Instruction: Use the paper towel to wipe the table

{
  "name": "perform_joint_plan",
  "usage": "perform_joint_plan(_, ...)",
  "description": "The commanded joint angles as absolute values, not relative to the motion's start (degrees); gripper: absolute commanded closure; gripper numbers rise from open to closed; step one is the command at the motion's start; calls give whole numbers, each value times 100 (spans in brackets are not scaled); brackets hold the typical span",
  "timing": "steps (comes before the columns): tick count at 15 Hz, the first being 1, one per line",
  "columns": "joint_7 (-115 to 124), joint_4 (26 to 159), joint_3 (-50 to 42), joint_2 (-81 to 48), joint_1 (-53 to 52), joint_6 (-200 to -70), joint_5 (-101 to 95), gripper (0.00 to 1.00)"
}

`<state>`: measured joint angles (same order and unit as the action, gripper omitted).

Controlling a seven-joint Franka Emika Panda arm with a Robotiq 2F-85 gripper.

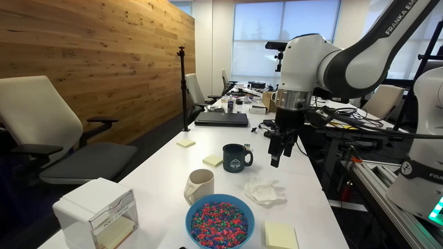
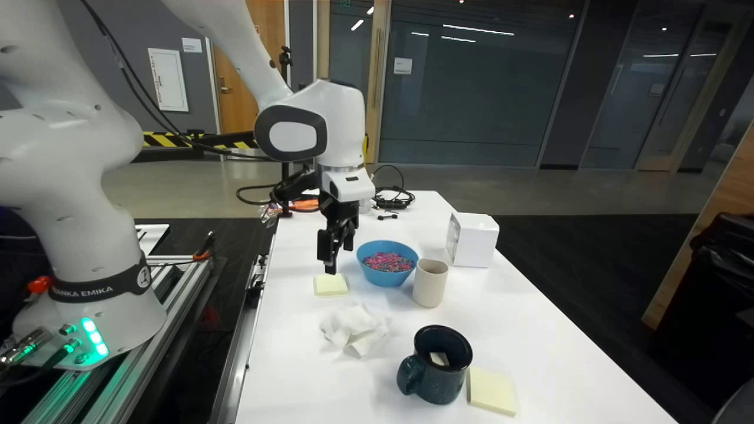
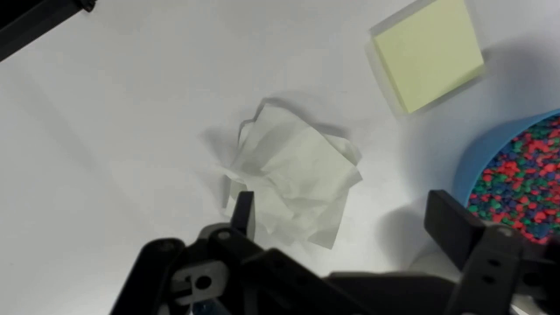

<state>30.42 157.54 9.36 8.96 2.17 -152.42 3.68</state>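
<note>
"Nearest the camera in the wrist view, the Robotiq gripper (image 3: 348, 218) was seen along the six o'clock edge. Which step was judged to be in hand?"

"The approach to the paper towel (image 3: 297, 175), as far as could be judged. It was found crumpled near the centre of that view, lying loose on the white table (image 3: 144, 78); a yellow sticky-note pad (image 3: 428, 57) was placed between one and two o'clock from it, and a blue bowl (image 3: 479, 159) of coloured pellets (image 3: 520, 183) at three. By that reading, the wiping was not yet begun."

"What was called for next?"

"A descent, most likely, with a slight shift towards ten or eleven o'clock in the wrist view, so that the paper towel would be brought between the fingers (image 3: 450, 225). A raised fold would then have to be pinched before any stroke could be made; otherwise only a loose corner might be caught."

"And how was the Robotiq gripper set?"

"Its fingers were spread wide apart, with nothing gripped. The paper towel's eight o'clock edge was overlapped by one finger in the wrist view, but no contact was shown: in both exterior views the tips were held clear above the white table."
</note>
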Motion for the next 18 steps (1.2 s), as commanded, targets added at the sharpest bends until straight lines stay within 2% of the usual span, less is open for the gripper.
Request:
perform_joint_plan(1, 3131, 15754, 747, 351, 196, -15788, 317, 0)
perform_joint_plan(6, 2861, 15714, 584, -134, -49, -16444, 1114, 0)
perform_joint_plan(11, 3201, 15718, 468, -196, -110, -16455, 638, 0)
perform_joint_plan(18, 2862, 15466, 282, -1210, -268, -17269, 958, 0)
